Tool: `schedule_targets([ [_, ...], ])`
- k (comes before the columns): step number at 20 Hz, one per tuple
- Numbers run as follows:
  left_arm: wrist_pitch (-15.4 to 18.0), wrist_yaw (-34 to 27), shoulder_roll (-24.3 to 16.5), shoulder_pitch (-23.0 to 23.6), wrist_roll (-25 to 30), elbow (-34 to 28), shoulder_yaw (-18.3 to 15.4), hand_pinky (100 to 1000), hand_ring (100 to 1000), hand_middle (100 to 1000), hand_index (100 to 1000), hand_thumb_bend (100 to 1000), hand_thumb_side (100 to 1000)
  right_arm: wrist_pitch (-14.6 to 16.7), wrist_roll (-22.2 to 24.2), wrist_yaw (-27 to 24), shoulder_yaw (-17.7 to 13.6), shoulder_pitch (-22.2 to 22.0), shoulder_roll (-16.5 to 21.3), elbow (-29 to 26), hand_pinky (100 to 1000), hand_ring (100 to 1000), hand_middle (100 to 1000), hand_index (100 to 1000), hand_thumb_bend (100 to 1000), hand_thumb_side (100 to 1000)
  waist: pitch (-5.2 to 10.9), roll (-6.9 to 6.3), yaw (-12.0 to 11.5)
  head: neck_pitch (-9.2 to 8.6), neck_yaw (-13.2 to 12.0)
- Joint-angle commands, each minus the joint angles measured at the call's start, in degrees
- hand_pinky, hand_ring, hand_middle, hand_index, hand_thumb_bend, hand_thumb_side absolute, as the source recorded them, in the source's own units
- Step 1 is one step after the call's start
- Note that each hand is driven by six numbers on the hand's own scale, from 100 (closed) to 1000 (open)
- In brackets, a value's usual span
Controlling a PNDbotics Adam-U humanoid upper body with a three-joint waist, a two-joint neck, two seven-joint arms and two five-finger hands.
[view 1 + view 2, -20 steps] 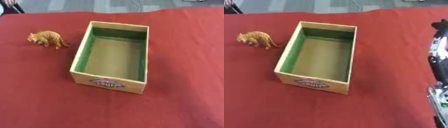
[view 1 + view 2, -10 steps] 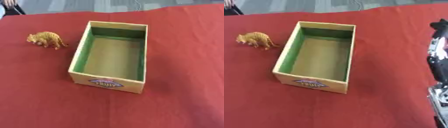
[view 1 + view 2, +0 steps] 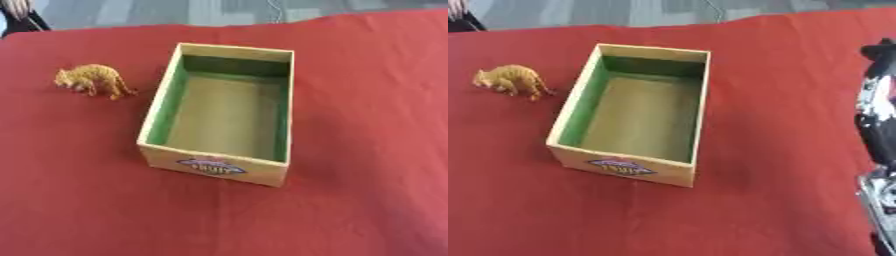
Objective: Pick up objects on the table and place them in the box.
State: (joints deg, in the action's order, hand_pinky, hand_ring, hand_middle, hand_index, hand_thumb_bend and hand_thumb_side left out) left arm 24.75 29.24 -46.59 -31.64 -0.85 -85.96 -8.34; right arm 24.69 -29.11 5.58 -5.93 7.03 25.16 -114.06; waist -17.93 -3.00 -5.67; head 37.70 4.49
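Here, your worktop (image 3: 367,210) is covered in red cloth, and an open cardboard box (image 3: 220,113) sits near its middle, long side running from 6 towards 12 o'clock, tilted slightly clockwise; its inner walls are green, its floor is plain brown and nothing lies inside it; a small oval label (image 3: 211,166) shows on the near wall, its wording readable as 'FRUIT'. Out at 9 to 10 o'clock from the box stands a small orange-brown toy animal (image 3: 91,80), on its feet on the cloth, head pointing away from the box; it is near the box's left wall but clearly apart from it. In the right eye view, your right arm (image 3: 879,130) shows along the edge at 3 o'clock, black with silver parts, well apart from the box; you cannot tell from this whether its fingers are spread or curled, as only part of the limb shows. Your left hand shows in neither view. Beyond the cloth at 12 o'clock lies grey floor (image 3: 157,11).
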Motion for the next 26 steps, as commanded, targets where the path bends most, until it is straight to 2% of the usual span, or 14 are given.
schedule_targets([
  [1, 1.6, 1.7, -2.3, -2.5, 1.6, 3.6, 0.3, 838, 825, 792, 984, 100, 411, 0.4, 0.2, -0.2, -0.1, 0.2, 1.3, -0.5, 843, 629, 501, 816, 100, 474, 1.08, 0.34, 0.3, 0.14, -1.4],
  [7, 2.8, 2.6, -0.9, -4.4, 3.4, 7.1, 0.3, 839, 826, 795, 986, 100, 449, 1.2, 0.1, 0.5, 0.0, -0.3, 0.8, -0.5, 840, 629, 499, 816, 100, 494, 0.57, 1.66, 1.3, -0.02, -2.9],
  [11, 3.3, 4.7, -0.7, -5.6, 4.6, 8.0, 0.5, 850, 841, 802, 985, 100, 423, 1.7, 0.0, 1.5, 0.2, -0.6, 0.3, -0.5, 840, 630, 497, 817, 100, 505, 0.02, 2.36, 1.9, -0.47, -3.4],
  [12, 3.5, 6.2, -0.7, -6.3, 5.1, 8.3, 0.6, 857, 850, 806, 983, 100, 408, 1.8, -0.1, 1.8, 0.3, -0.8, 0.2, -0.5, 840, 630, 497, 817, 100, 508, -0.10, 2.50, 2.0, -0.60, -3.3],
  [13, 3.7, 7.9, -0.7, -7.0, 5.6, 8.5, 0.8, 866, 861, 809, 978, 100, 441, 1.8, -0.2, 2.1, 0.3, -0.9, 0.1, -0.5, 840, 630, 496, 817, 100, 436, -0.19, 2.61, 2.0, -0.66, -3.2],
  [14, 4.1, 9.9, -0.7, -8.0, 6.5, 8.7, 1.2, 871, 867, 810, 973, 100, 394, 1.8, -0.3, 2.4, 0.4, -1.1, 0.0, -0.5, 840, 630, 496, 817, 100, 511, -0.27, 2.71, 2.1, -0.65, -3.0],
  [16, 5.0, 14.1, -0.6, -10.8, 8.3, 9.4, 2.1, 883, 878, 814, 969, 100, 365, 1.9, -0.5, 2.9, 0.5, -1.3, -0.2, -0.5, 840, 630, 496, 817, 100, 512, -0.37, 2.87, 2.0, -0.65, -2.6],
  [17, 5.5, 16.2, -0.5, -12.1, 9.0, 9.7, 2.6, 891, 885, 813, 970, 100, 531, 1.9, -0.6, 3.1, 0.6, -1.4, -0.2, -0.5, 841, 630, 494, 817, 100, 464, -0.41, 2.93, 1.9, -0.66, -2.5],
  [18, 6.0, 18.1, -0.3, -13.5, 9.6, 9.9, 3.1, 896, 890, 820, 974, 100, 389, 1.8, -0.6, 3.3, 0.7, -1.4, -0.2, -0.5, 841, 630, 495, 817, 100, 514, -0.45, 2.98, 1.8, -0.68, -2.4],
  [23, 7.8, 26.3, 1.8, -20.1, 13.5, 12.6, 6.2, 920, 913, 833, 977, 100, 390, 1.7, -0.6, 3.9, 1.1, -1.7, -0.3, -0.5, 842, 630, 493, 817, 100, 514, -0.57, 3.06, 1.4, -0.93, -2.2],
  [26, 8.4, 30.5, 4.0, -23.6, 16.3, 15.3, 7.9, 939, 934, 850, 999, 100, 456, 1.4, -0.5, 4.0, 1.3, -1.7, -0.4, -0.5, 844, 630, 493, 817, 100, 510, -0.50, 2.85, 1.0, -1.12, -2.3],
])
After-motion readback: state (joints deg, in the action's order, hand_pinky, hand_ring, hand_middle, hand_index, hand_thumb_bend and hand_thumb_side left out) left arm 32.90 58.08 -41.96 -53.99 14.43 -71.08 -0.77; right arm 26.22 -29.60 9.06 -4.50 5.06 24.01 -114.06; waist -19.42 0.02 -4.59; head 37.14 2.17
